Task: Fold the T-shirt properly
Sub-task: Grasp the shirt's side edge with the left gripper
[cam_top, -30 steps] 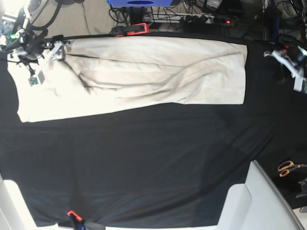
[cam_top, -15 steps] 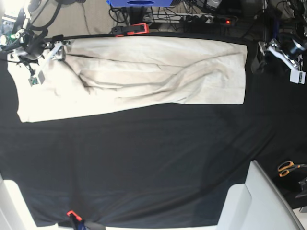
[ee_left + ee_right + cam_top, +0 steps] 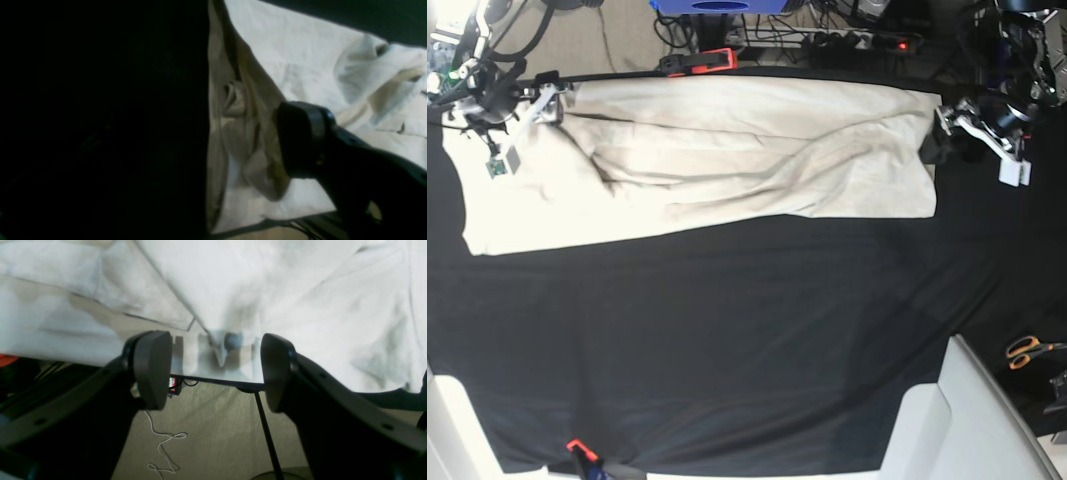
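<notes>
T-shirt (image 3: 727,160) was found lying along the far edge of the counter (image 3: 727,340), folded lengthwise into a long band; crosswise folds remained. Left end effector (image 3: 939,135) stood wide open at its right end, right end effector (image 3: 215,370) part open over its left corner, neither gripping.

Black tablecloth (image 3: 727,330) over table; orange clamps at far edge (image 3: 699,62) and near edge (image 3: 577,447); orange-handled scissors (image 3: 1030,350) right.

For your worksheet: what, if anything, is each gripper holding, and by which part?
Nothing is held. The right gripper stands open at the T-shirt's far edge; the left gripper stands open at its opposite end.
</notes>
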Tool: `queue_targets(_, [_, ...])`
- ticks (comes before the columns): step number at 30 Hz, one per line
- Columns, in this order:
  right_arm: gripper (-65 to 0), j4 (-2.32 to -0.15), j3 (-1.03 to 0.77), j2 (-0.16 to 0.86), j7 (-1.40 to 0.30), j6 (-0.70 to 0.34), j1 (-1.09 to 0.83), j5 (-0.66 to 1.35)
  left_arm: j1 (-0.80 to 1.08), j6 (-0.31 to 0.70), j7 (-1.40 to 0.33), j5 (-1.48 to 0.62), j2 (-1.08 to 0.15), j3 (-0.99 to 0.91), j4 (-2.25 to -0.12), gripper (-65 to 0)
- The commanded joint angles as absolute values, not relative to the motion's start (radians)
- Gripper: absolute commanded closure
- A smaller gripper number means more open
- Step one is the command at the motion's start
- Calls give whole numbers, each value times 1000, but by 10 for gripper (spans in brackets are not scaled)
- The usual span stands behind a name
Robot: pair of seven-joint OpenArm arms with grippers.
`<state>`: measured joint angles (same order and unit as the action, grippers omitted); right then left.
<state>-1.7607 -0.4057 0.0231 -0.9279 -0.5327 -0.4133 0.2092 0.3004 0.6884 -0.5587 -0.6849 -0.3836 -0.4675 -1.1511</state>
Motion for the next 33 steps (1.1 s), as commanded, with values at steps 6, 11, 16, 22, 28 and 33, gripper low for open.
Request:
queue_targets(6, [-390, -1778, -409, 31, -917, -536, -412, 219, 280, 698, -545, -697, -371, -470, -1118, -586])
queue_targets(11, [-390, -1778, -409, 31, -917, -536, -412, 219, 297, 698, -547, -697, -394, -503, -1144, -586])
queue_targets(16, [-390, -1776, -403, 31, -917, -536, -409, 219, 303, 698, -549, -700, -410, -521, -1138, -586])
queue_targets(22, [-390, -1776, -403, 30, -917, -536, -407, 219, 300, 698, -549, -699, -357, -519, -1136, -586])
queue_targets(28, [-390, -1776, -401, 30, -917, -536, -409, 219, 277, 698, -545, -699, -344, -440, -1113, -586])
queue_targets(33, [-392, -1776, -406, 30, -917, -536, -410, 219, 232, 698, -544, -697, -340, -437, -1026, -586])
